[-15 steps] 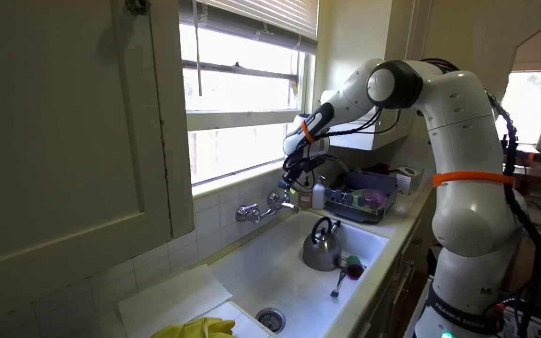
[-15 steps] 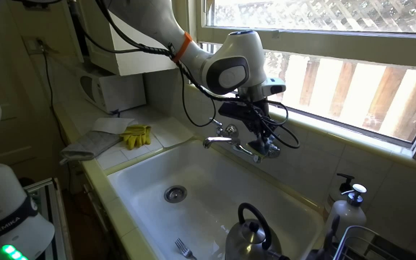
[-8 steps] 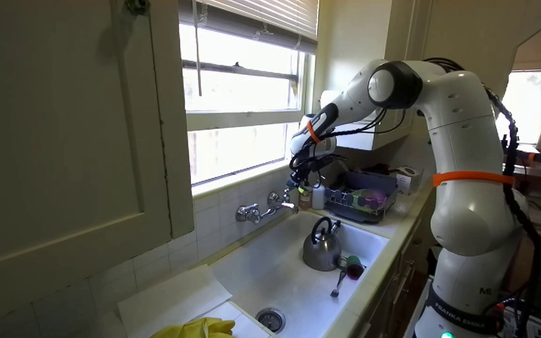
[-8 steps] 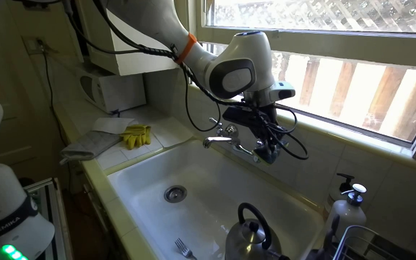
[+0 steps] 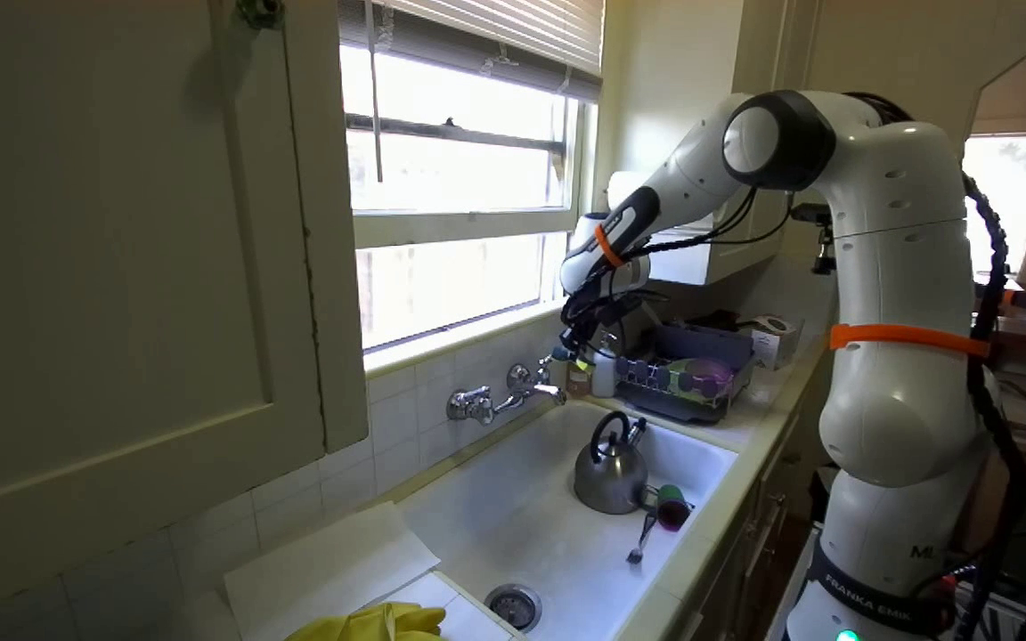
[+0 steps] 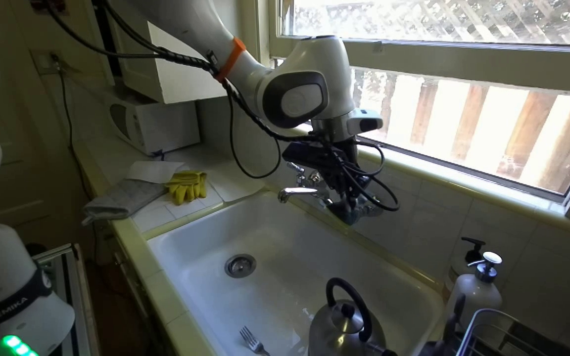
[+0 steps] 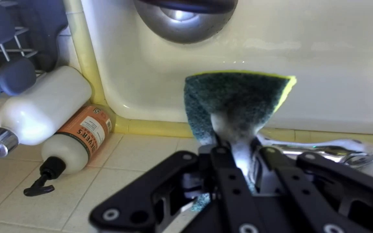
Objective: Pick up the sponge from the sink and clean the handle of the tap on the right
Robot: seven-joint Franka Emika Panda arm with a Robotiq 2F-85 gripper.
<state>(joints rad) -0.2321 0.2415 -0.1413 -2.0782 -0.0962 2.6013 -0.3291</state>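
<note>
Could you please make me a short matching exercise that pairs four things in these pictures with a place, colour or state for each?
Things
1. sponge
2. kettle
3. gloves
4. bottle with the black pump

Places, colours and states
A. yellow, lying beside the sink
B. has an orange label
C. squeezed in the tool
D. standing inside the sink

Right pairs: 1-C, 2-D, 3-A, 4-B.

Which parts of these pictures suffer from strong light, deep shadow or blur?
In an exterior view, the window is washed out nearly white, while the cupboard door lies in shadow; in the wrist view, a bright glare spot sits on the kettle, and the hand gripping the sponge seems slightly blurred.
</note>
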